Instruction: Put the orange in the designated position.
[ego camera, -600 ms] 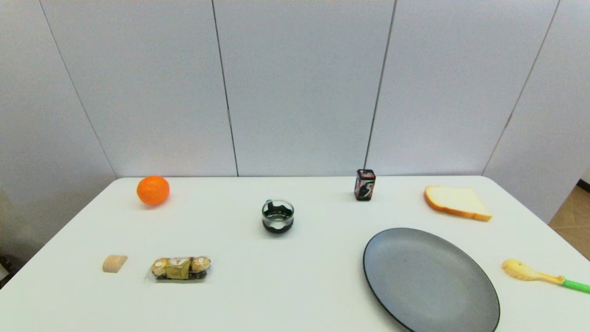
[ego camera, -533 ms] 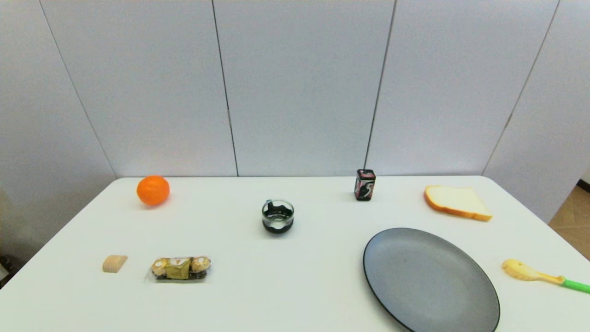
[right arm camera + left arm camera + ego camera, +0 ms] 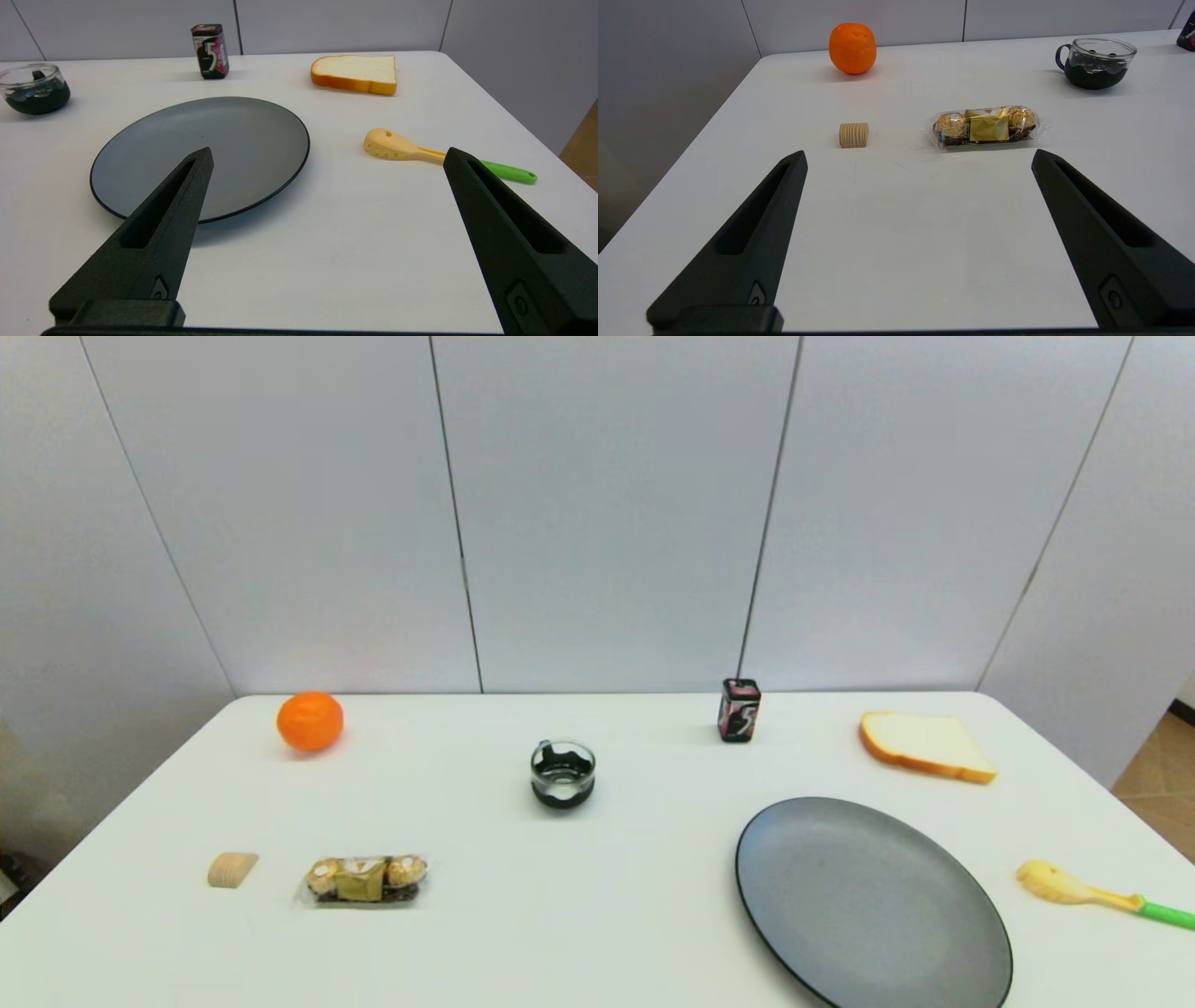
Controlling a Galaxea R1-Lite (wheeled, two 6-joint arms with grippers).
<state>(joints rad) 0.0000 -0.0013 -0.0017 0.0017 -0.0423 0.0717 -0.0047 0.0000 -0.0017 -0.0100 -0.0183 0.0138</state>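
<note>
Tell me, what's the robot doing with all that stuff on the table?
Nothing is being handled yet. The orange sits alone at the far left corner of the white table. The left gripper waits low over the near left part of the table, jaws open, pointing toward the orange past a small wooden block and a chocolate pack. The right gripper hangs open near the grey plate.

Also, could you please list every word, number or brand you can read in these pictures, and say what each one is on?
"5": large white numeral on the small dark box at the far side of the table.
Small print at the top of that box: too small to read.
Gold label on the chocolate pack: nothing legible.
No other text in view.
</note>
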